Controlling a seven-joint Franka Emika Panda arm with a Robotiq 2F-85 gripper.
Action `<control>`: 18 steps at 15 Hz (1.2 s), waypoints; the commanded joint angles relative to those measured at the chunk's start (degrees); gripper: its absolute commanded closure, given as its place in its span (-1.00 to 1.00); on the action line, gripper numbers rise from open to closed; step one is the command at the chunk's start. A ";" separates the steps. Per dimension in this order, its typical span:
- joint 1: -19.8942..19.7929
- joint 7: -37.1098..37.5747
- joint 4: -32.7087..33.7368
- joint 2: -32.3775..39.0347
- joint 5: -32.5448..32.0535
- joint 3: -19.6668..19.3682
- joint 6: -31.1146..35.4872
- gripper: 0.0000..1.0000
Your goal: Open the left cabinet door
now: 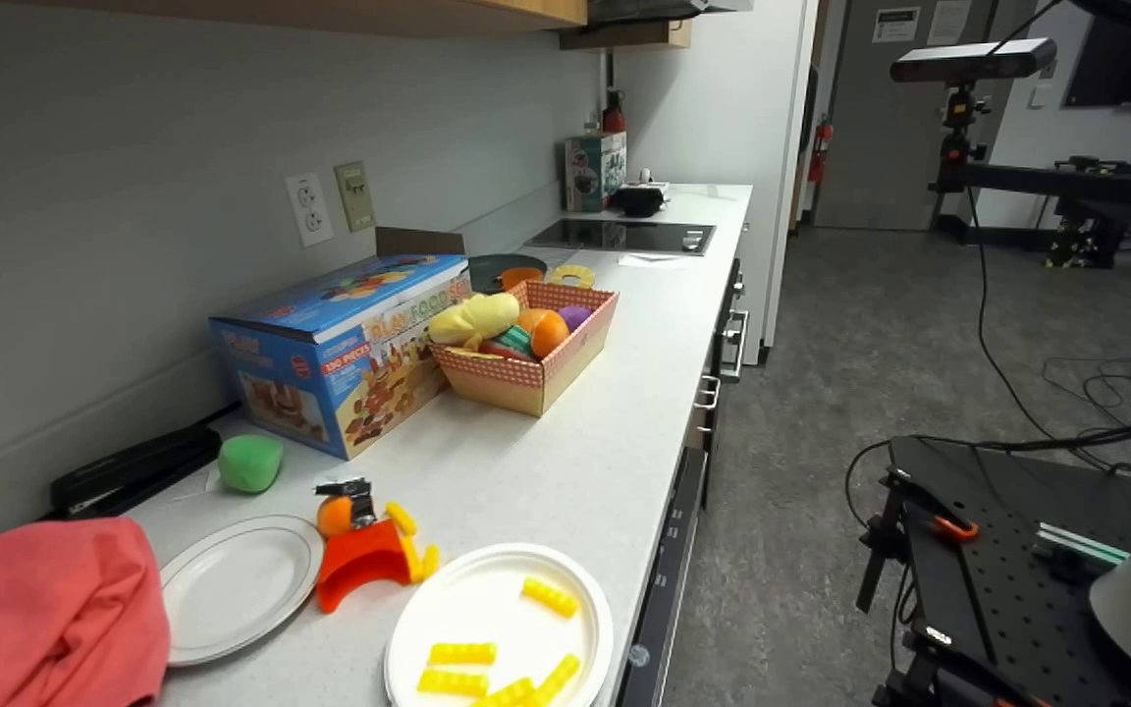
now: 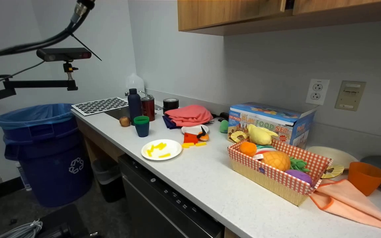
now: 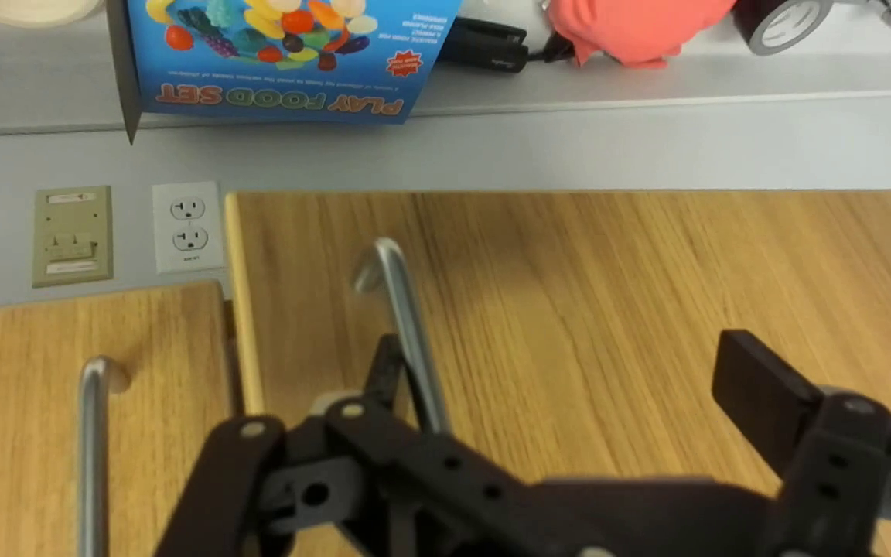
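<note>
Wrist view, left to right: neighbour door (image 3: 171, 379), left door (image 3: 592, 286), seemingly ajar, its handle (image 3: 408, 313) just beside one finger (image 3: 384, 375) of the wide-spread gripper (image 3: 565, 367); the opening looks part done to me, and next wants a wider pull

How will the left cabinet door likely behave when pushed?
The left cabinet door looks wooden, so probably stiff. Its shiny metal handle might let the pincer slip; its place near one edge suggests easy swinging.
</note>
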 commanded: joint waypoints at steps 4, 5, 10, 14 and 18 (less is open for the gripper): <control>1.39 -1.26 -10.55 -12.06 -2.48 0.50 -11.23 -1.00; 1.40 -0.88 -11.27 -13.36 -4.81 0.59 -12.60 -1.00; 2.21 0.39 -16.20 -19.97 -13.24 1.41 -15.91 -1.00; 2.28 1.30 -21.31 -25.10 -19.22 2.28 -14.15 -1.00; 2.10 2.97 -24.98 -28.95 -23.49 2.13 -12.69 -1.00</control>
